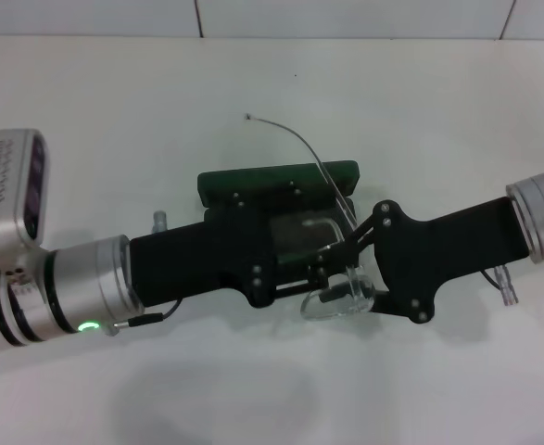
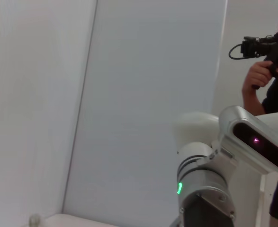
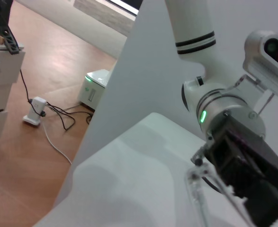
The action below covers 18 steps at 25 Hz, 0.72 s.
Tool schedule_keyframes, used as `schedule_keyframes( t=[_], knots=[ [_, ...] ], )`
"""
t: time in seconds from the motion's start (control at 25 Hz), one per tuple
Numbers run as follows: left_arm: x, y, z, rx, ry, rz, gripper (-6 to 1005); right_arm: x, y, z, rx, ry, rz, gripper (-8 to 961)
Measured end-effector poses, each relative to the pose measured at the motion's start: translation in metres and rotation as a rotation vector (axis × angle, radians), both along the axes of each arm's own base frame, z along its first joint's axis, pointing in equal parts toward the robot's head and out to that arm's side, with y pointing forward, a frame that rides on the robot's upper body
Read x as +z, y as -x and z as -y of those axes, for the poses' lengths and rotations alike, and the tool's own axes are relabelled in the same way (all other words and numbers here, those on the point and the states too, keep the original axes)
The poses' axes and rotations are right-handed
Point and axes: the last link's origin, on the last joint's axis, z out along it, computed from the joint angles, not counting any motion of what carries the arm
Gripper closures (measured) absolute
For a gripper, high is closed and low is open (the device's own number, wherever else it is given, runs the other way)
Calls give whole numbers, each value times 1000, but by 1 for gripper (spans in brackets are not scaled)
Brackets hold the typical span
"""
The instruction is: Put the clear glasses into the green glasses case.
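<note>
Transparent plastic spectacles (image 1: 338,295): gripped by right hand (image 1: 350,283) over dark green rectangular case (image 1: 281,181). Left hand (image 1: 295,264): over case, fingers partly open. White worktop (image 1: 114,130).

White table (image 1: 114,389) beneath work area, white tiled wall (image 1: 346,17) behind it. Right wrist view: wooden floor (image 3: 30,156), white power adapter (image 3: 34,113) with black cables (image 3: 58,116) trailing, small white box with green light (image 3: 94,90) near wall. Left wrist view: person's hand (image 2: 257,78) gripping black camera (image 2: 259,47).
</note>
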Motion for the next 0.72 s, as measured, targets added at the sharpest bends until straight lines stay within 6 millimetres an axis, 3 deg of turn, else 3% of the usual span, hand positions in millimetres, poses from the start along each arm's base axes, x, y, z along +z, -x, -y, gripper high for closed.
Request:
schedule_keyframes(
  t=[0.2,0.44,0.6,0.72],
  knots=[
    [18,11,-3,85,-94,79,329,3,-6,7,0,9,-4,828],
    [50,39,9,132,-209,113,330,15,-8,20,33,29,-33,828],
    [42,53,8,187,-354,44,331,15,9,28,70,113,-116,828],
    [30,46,3,156,-382,11,332,9,24,30,69,205,-169,828]
  ],
)
